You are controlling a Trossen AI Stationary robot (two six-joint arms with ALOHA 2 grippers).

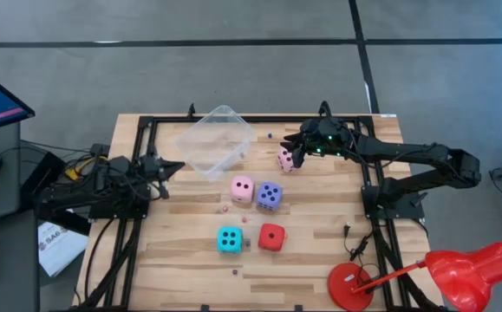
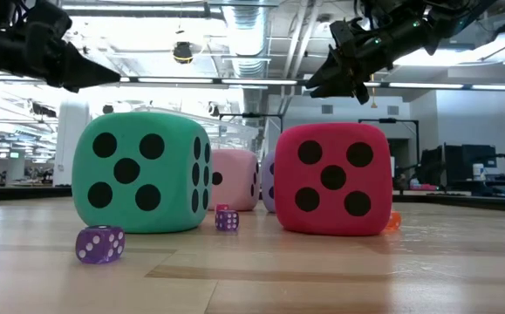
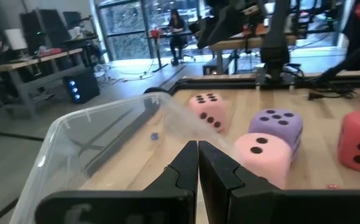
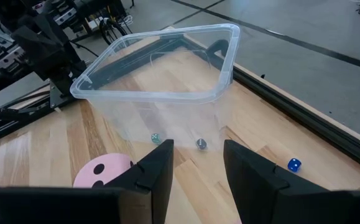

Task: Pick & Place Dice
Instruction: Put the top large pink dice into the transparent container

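Note:
Five big dice lie on the wooden table: a pale pink one (image 1: pixel 285 159) at the far middle, another pale pink (image 1: pixel 243 189), a violet-blue (image 1: pixel 269 195), a cyan (image 1: pixel 230 239) and a red (image 1: pixel 271 237). A clear tub (image 1: pixel 217 139) stands tilted at the far left of them. My right gripper (image 1: pixel 296 154) hangs partly open above the table, right beside the far pink die (image 4: pixel 102 172), which lies outside its fingers (image 4: pixel 160 167). My left gripper (image 1: pixel 172 168) is shut and empty at the table's left side, pointing level toward the tub (image 3: pixel 99 146).
Small dice are scattered on the wood: purple ones (image 2: pixel 100 244) (image 2: pixel 227 220) near the front, a blue one (image 4: pixel 294 164) by the far rail. Black frame rails (image 1: pixel 368 186) run along both sides. A red lamp (image 1: pixel 459 273) stands at the near right corner.

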